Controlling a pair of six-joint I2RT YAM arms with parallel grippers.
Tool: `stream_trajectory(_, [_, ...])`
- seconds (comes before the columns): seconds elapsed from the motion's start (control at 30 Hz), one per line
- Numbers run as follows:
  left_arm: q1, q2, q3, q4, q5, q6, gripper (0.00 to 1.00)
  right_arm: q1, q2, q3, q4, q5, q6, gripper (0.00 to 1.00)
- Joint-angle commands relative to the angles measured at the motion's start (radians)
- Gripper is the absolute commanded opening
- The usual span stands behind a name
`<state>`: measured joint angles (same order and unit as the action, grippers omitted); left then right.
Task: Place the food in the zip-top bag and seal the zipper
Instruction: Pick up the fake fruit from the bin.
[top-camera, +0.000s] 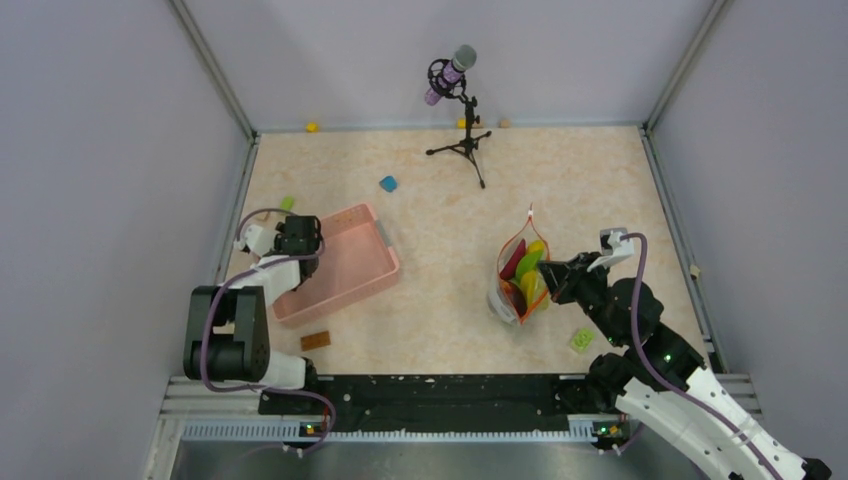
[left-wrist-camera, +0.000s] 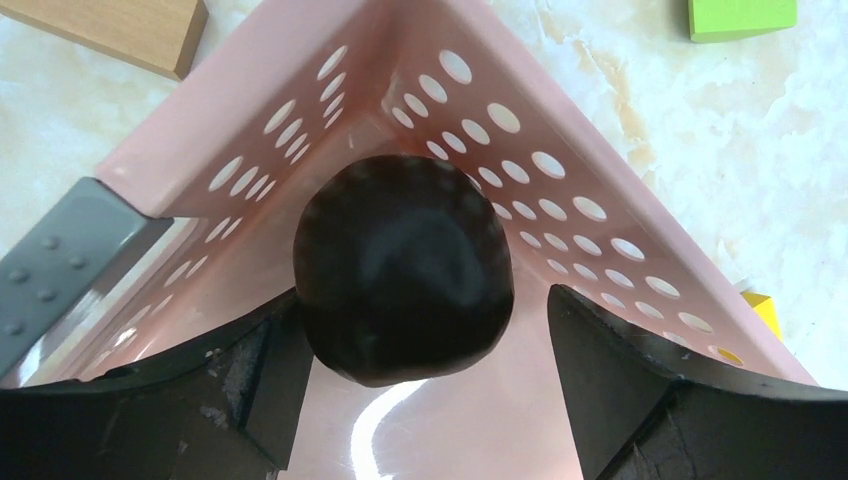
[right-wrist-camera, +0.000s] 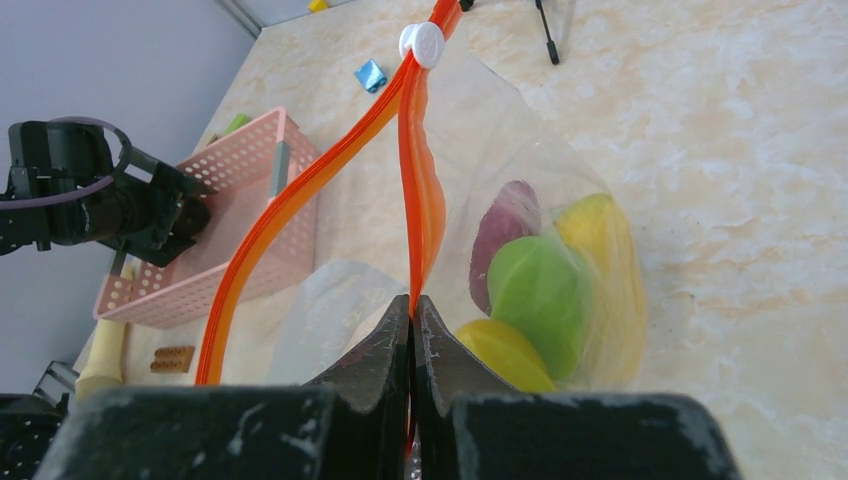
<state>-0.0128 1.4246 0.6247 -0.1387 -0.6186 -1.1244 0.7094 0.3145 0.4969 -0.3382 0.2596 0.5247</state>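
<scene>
My left hand (left-wrist-camera: 422, 300) sits spread around the brown piece (left-wrist-camera: 400, 260) in the 9 o'clock basket (left-wrist-camera: 560, 180), right hand (right-wrist-camera: 412, 305) clamped on the zipper (right-wrist-camera: 416, 200), so squeeze next.

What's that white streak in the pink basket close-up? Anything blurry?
Left wrist view: glare on the pink basket floor, below the dark brown piece. Right wrist view: the right gripper looks soft up close, the zip-top bag sharp. Top view: even light, faint shadows.
</scene>
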Motion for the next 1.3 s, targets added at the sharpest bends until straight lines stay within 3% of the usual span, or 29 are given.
stream_trajectory(0.0, [0.007,0.010,0.030,0.040,-0.022,-0.001,0.87,0.001,-0.003,0.000,0.036,-0.009,-0.003,0.00])
stream_trajectory(0.23, [0.034,0.023,0.042,0.064,0.009,0.033,0.78,0.001,-0.001,-0.002,0.036,0.010,-0.003,0.00])
stream_trajectory(0.37, [0.037,0.032,0.056,0.060,0.026,0.047,0.67,0.000,0.003,-0.001,0.034,0.002,-0.004,0.00])
stream_trajectory(0.7, [0.036,0.026,0.047,0.090,0.082,0.086,0.37,0.001,-0.001,0.001,0.036,-0.017,-0.005,0.00])
stream_trajectory(1.0, [0.036,0.009,0.053,0.110,0.216,0.165,0.02,0.001,0.000,0.000,0.035,-0.014,-0.006,0.00])
stream_trajectory(1.27, [0.034,-0.054,-0.009,0.249,0.429,0.242,0.00,0.001,-0.002,-0.002,0.034,-0.003,-0.006,0.00])
